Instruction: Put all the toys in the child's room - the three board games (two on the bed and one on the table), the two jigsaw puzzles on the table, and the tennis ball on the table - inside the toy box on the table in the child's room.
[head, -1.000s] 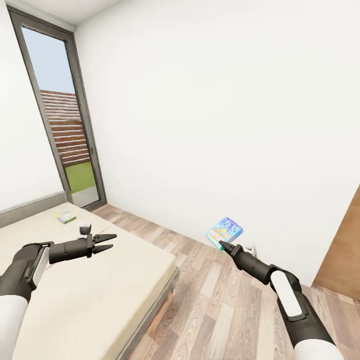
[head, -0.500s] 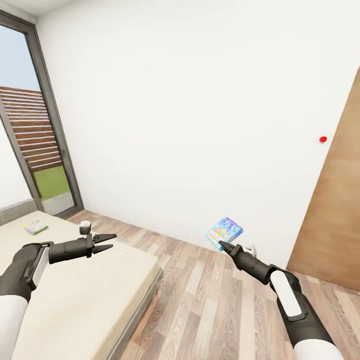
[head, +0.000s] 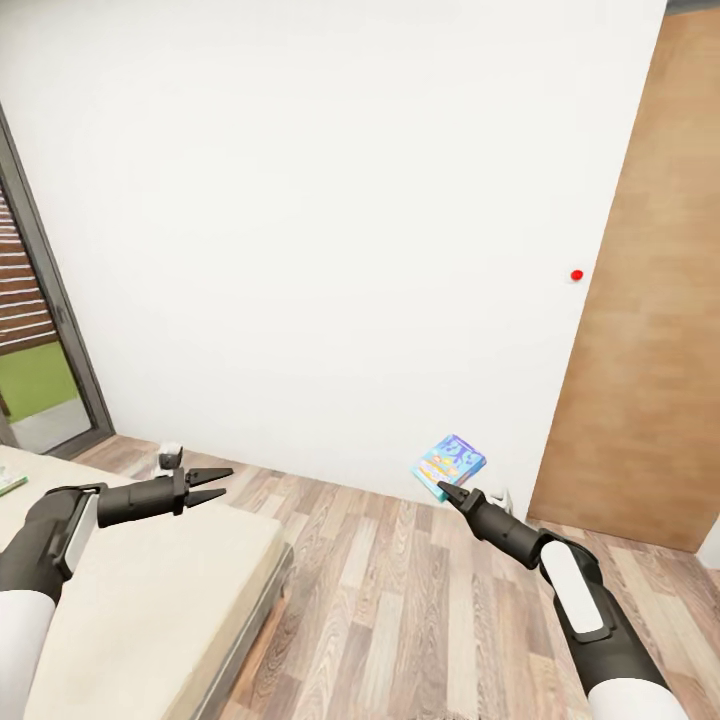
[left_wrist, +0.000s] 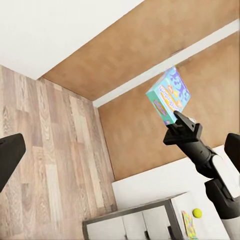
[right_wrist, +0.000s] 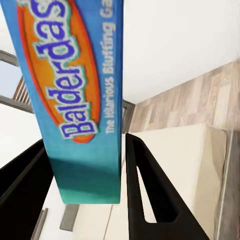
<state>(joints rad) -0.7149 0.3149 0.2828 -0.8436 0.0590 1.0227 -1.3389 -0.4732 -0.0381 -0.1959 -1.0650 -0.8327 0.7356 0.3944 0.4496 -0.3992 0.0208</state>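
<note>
Nearest you: your right gripper (head: 446, 490) has its 2 fingers closed on the lower edge of 1 board game (head: 449, 464), the blue "Balderdash" box, carried upright in the air over the wood floor (head: 420, 600). In the right wrist view the box edge (right_wrist: 82, 100) sits between the dark fingers (right_wrist: 145, 195).

Your left gripper (head: 212, 484) hangs over the bed (head: 150, 590), jaws wide open, nothing in them.

Handling judgement: box looks thin, stiff, light, probably glossy card. An edge pinch lets it pivot, so keep wrist motion slow; a hold nearer mid-edge would resist swing better.

Further off: a second game (head: 8, 485) lies on the bed at the head view's left margin. The left wrist view shows the tennis ball (left_wrist: 197, 213) and 1 jigsaw puzzle (left_wrist: 187, 223) on the table (left_wrist: 160, 190).

Farthest: white wall, brown door (head: 640, 300).
</note>
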